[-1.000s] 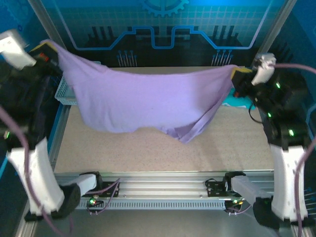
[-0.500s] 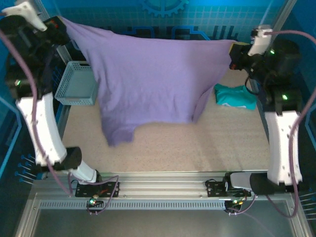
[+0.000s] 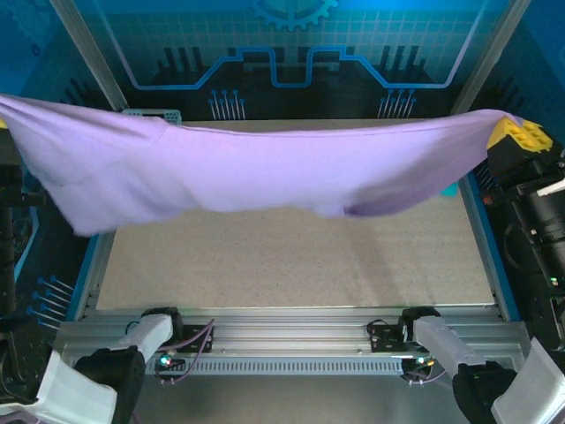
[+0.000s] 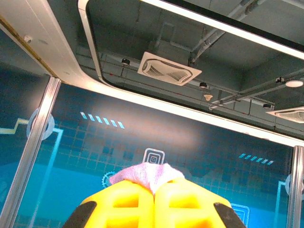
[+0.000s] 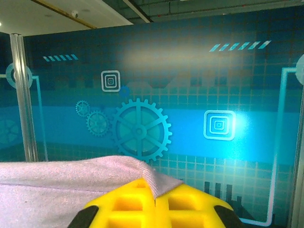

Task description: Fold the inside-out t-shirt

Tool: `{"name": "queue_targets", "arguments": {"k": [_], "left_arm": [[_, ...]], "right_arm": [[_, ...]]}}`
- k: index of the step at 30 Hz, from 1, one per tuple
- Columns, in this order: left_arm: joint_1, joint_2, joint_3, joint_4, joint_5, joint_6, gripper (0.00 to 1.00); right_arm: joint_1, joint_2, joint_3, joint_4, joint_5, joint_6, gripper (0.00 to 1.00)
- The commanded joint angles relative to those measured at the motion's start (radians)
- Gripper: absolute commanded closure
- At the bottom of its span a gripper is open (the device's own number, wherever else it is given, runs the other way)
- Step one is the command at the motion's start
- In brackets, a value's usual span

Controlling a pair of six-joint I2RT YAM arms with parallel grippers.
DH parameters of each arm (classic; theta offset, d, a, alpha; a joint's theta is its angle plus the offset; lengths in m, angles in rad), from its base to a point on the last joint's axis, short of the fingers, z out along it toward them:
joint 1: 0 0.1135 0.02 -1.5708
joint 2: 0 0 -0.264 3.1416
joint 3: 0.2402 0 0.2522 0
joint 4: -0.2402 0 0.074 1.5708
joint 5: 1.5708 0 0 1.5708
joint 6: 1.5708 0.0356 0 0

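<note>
Two corners of the t-shirt point(image 3: 256, 172) are pinched, one by each gripper, and the purple cloth is stretched wide in the air above the table point(image 3: 291, 265), clear of it, with its lower edge sagging lowest at the left. The left gripper point(image 4: 154, 192) is pressed together on a small tuft of fabric that pokes up between its yellow fingers point(image 4: 123, 204). The right gripper point(image 5: 154, 194) is likewise clamped on a hemmed edge, from which the cloth is spread away to the left.
</note>
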Motion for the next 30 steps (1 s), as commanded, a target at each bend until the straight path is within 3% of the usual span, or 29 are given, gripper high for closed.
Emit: {"name": "queue_targets", "arguments": {"k": [1,9,14,18,20,23,26,28,30], "left_arm": [[-0.003,0.089,0.003,0.031,-0.005,0.021,1.0],[-0.01,0.302,-0.204,0.19,0.05,-0.003,1.0],[-0.073,0.477,-0.371,0.345,-0.001,0.039,1.0],[-0.095,0.74,-0.327,0.383,-0.016,0.05,0.96],[-0.099,0.896,-0.227,0.353,-0.019,0.052,0.95],[-0.102,1.136,-0.028,0.286,-0.005,0.04,0.78],[-0.103,1.332,0.217,0.187,0.005,0.017,0.58],[-0.103,1.391,0.338,0.116,0.012,-0.012,0.48],[-0.105,1.348,0.309,0.08,0.016,-0.058,0.39]], "right_arm": [[-0.012,0.044,0.027,-0.026,0.057,-0.042,1.0],[-0.01,0.21,-0.113,0.124,0.042,-0.072,1.0],[-0.01,0.398,-0.245,0.295,0.023,-0.058,1.0],[0.0,0.665,-0.226,0.399,0.017,-0.028,0.99],[0.012,0.834,-0.148,0.411,0.015,-0.01,0.93],[0.03,1.11,0.039,0.385,0.054,0.007,0.79],[0.029,1.364,0.36,0.212,0.079,0.02,0.67],[0.033,1.473,0.543,0.091,0.094,0.011,0.65],[0.04,1.496,0.621,-0.025,0.102,-0.003,0.64]]}}
